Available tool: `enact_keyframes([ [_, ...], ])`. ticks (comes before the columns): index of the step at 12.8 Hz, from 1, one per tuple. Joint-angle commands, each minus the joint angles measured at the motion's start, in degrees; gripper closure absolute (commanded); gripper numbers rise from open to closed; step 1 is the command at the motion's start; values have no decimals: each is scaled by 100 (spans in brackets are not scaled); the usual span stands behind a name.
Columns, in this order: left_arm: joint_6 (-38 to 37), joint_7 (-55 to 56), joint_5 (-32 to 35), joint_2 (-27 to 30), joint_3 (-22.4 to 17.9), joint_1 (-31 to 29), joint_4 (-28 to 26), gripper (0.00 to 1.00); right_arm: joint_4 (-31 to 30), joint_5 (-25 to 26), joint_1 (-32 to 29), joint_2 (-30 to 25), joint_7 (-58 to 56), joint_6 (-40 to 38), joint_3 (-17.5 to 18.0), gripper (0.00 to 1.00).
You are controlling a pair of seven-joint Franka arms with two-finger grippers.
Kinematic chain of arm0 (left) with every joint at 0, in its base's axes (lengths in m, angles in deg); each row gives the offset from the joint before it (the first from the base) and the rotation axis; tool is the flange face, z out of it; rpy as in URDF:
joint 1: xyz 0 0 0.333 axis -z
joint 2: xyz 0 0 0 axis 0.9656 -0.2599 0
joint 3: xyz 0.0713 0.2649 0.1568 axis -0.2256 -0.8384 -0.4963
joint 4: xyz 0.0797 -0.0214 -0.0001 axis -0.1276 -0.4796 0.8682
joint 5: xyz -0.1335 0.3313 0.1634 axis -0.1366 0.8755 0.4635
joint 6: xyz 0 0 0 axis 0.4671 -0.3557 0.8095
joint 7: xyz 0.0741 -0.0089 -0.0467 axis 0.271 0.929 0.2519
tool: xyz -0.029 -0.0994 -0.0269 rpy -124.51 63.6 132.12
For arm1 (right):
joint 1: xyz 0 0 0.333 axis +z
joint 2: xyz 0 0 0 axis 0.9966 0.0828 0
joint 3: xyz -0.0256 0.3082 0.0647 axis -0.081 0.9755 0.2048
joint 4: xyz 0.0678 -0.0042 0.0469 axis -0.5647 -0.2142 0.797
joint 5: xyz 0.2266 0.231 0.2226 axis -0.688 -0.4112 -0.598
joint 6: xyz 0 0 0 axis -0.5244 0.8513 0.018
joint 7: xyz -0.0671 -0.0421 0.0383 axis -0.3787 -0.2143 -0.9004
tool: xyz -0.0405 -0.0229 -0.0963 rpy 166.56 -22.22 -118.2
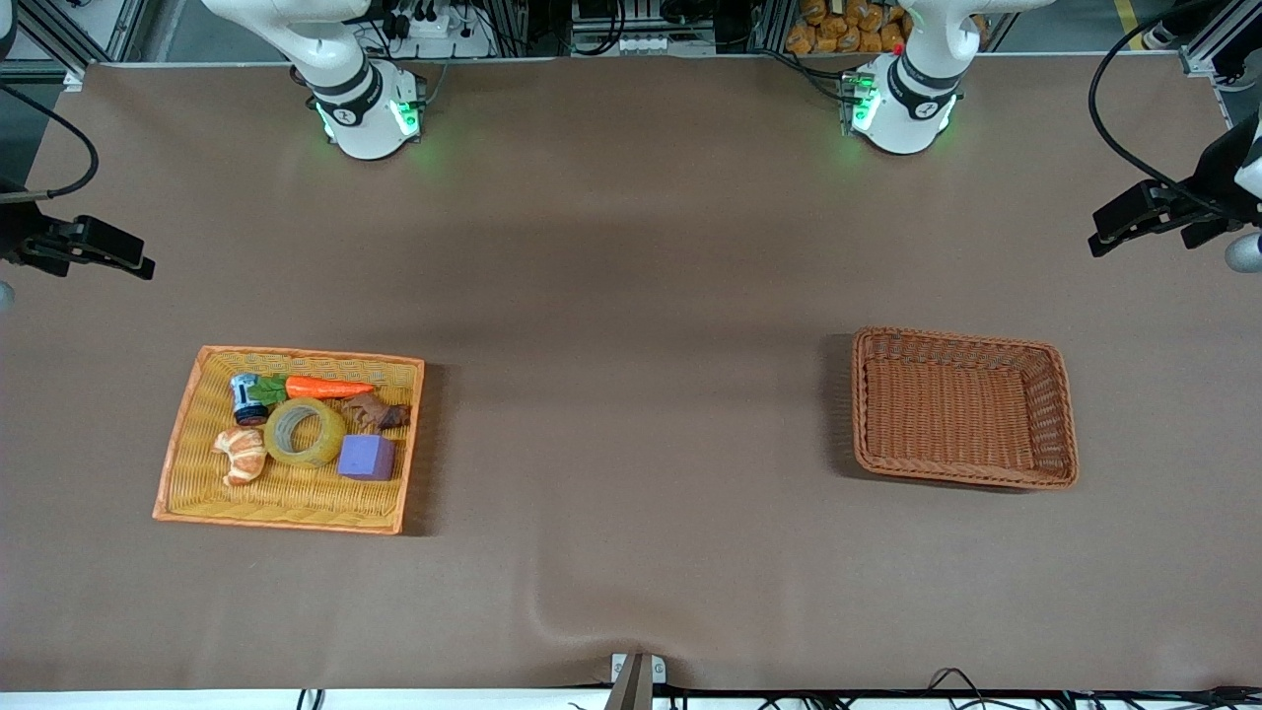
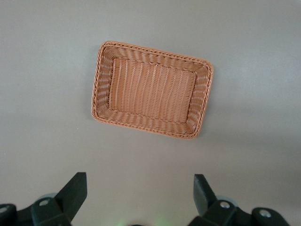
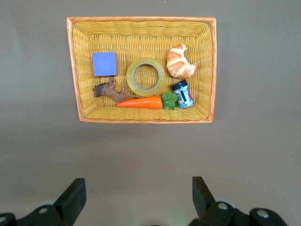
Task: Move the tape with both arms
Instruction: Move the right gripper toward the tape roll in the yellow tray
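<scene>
The tape (image 1: 336,435), a yellowish translucent ring, lies flat in the middle of the yellow basket (image 1: 296,353) toward the right arm's end of the table. It also shows in the right wrist view (image 3: 162,77), inside that basket (image 3: 141,20). My right gripper (image 3: 139,193) is open and empty, high over bare table beside the yellow basket. My left gripper (image 2: 140,193) is open and empty, high over bare table beside the empty brown basket (image 2: 153,49). In the front view both grippers and the arms' bases show, the right arm's (image 1: 365,108) and the left arm's (image 1: 902,104).
Around the tape lie a purple cube (image 1: 366,458), a croissant (image 1: 242,455), a carrot (image 1: 325,388), a small dark-capped jar (image 1: 245,397) and a brown figure (image 1: 377,413). The brown basket (image 1: 961,338) stands toward the left arm's end. My black grippers jut in at both ends.
</scene>
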Motion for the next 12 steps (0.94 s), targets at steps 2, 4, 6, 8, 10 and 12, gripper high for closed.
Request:
enact_keyframes([
  [2, 22, -118, -41, -62, 5, 1, 61, 0, 110, 16, 13, 68, 81, -3, 14, 0],
  [4, 22, -109, -50, -97, 5, -16, 70, 0, 5, -10, 39, 95, 81, 277, 14, 0],
  [6, 22, -92, -41, -97, 5, -16, 70, 0, -214, -19, 126, 103, 81, 611, 23, 0],
  [8, 22, -100, -24, -97, -3, -25, 70, 0, -757, -19, 372, 173, 72, 1329, 14, 0],
  [10, 22, -83, -32, -88, -3, -16, 62, 0, -1312, -19, 452, 418, 72, 2191, 23, 0],
  [12, 22, -74, -32, -88, 5, -16, 53, 0, -1717, -19, 575, 814, -321, 2928, 32, 0],
])
